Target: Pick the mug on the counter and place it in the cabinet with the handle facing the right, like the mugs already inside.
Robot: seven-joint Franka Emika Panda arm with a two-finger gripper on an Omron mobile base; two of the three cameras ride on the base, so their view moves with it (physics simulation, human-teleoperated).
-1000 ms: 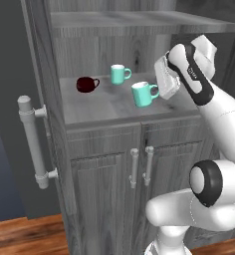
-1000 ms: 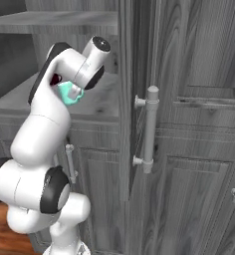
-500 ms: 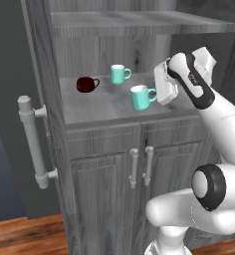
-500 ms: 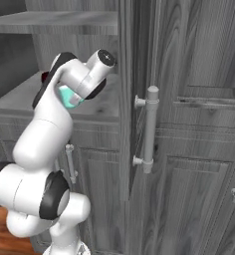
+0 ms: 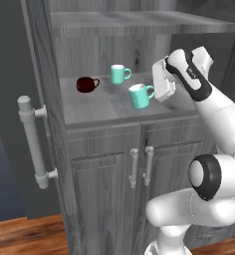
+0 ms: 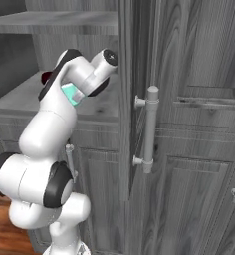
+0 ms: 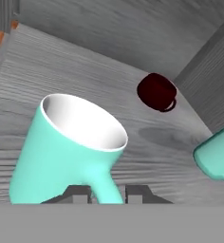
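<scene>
A teal mug (image 5: 139, 96) with a white inside sits over the front right part of the shelf (image 5: 94, 107) in a tall grey cabinet (image 5: 89, 164); whether its base touches the wood cannot be told. Its handle points right, toward the gripper (image 5: 156, 85). In the hand view the two fingers (image 7: 77, 193) stand close on either side of the mug's handle (image 7: 103, 182), closed around it.

Behind the mug, well apart toward the back left, stand a dark red mug (image 5: 85, 84) and a second teal mug (image 5: 119, 74), side by side. Bar handles (image 5: 140, 166) run down the lower doors below the shelf.
</scene>
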